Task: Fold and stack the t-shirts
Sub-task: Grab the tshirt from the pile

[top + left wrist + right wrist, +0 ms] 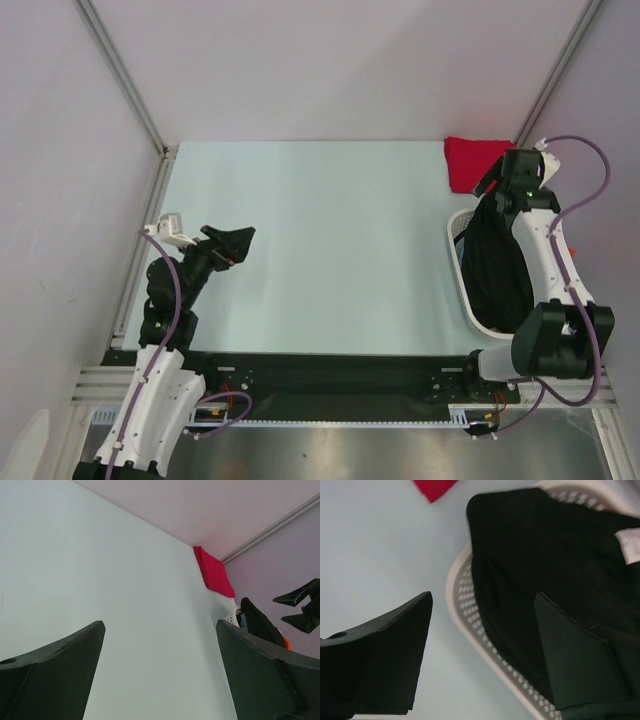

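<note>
A folded red t-shirt (474, 161) lies in the table's far right corner and shows in the left wrist view (215, 574) and at the top of the right wrist view (434, 487). A large black t-shirt (495, 265) fills the white basket (457, 245), its white neck label (630, 545) showing. Slivers of grey-blue (243, 621) and orange cloth (285, 642) peek out beside it. My right gripper (505, 185) hangs open above the basket's far end, over the black t-shirt (545, 555) and the rim (470, 610). My left gripper (243, 245) stands open at the left, holding nothing.
The pale table (320, 240) is walled by grey panels with metal frame rails at the left (140, 250) and the back right corner (550, 90). The basket sits close to the right edge, next to the right arm's base.
</note>
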Controlling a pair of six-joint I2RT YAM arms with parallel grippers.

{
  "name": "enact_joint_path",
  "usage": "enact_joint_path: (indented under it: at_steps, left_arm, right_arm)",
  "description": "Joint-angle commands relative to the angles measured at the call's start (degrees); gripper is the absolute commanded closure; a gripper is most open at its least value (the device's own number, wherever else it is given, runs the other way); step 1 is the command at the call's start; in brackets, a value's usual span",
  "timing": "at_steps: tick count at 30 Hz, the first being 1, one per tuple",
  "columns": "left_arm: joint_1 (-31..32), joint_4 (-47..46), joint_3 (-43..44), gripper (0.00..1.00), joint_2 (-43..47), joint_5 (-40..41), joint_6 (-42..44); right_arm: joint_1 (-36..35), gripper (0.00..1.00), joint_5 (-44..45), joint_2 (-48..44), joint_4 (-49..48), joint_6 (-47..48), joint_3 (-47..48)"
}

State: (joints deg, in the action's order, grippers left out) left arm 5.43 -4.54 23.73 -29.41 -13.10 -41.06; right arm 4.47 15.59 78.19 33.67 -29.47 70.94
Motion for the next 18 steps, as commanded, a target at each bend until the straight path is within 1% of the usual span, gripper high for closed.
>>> enact_joint_path:
  at_steps: [1, 3, 4, 6, 8, 10, 12, 13, 15, 18]
  left_arm:
    - [-0.5, 5.7, 3.4, 0.0, -3.0, -1.5, -1.0]
    - [-0.4, 4.8, 3.6, 0.0, -3.4, -1.7, -0.1]
    - [-0.4, 4.8, 3.4, 0.0, -3.4, -2.0, 0.3]
    - [-0.5, 2.1, 3.1, 0.0, -3.5, -1.8, 1.0]
    - [-0.5, 2.0, 3.2, 0.0, -3.7, -1.5, 1.2]
    - [-0.5, 2.2, 3.3, 0.0, -3.9, -1.8, 1.5]
    - [-0.5, 3.9, 4.6, 0.0, -4.5, -1.9, 2.6]
    - [-0.6, 4.2, 5.1, 0.0, -4.7, -2.0, 2.9]
    - [-0.6, 7.5, 6.8, 0.0, -5.3, -1.4, 2.7]
    - [-0.5, 9.9, 9.0, 0.0, -5.5, -0.1, 2.7]
  right_arm:
    - [0.3, 0.14, 11.6, 4.1, 4.0, 7.1, 5.9]
    - [0.5, 0.16, 11.3, 7.5, 2.5, 9.2, 8.2]
    - [0.4, 0.19, 11.8, 9.2, 2.5, 9.6, 9.4]
    - [0.4, 0.2, 13.0, 13.4, 3.2, 11.0, 12.0]
    - [0.4, 0.24, 12.5, 15.2, -1.3, 14.5, 11.9]
    - [0.4, 0.28, 13.2, 18.0, -3.4, 17.9, 12.1]
    - [0.4, 0.31, 12.0, 19.5, -6.7, 20.5, 12.0]
    - [0.3, 0.36, 11.0, 20.8, -7.6, 21.6, 12.0]
    - [0.3, 0.37, 12.1, 22.1, -7.4, 22.4, 12.6]
    - [0.2, 0.37, 10.0, 23.2, -8.4, 22.7, 12.0]
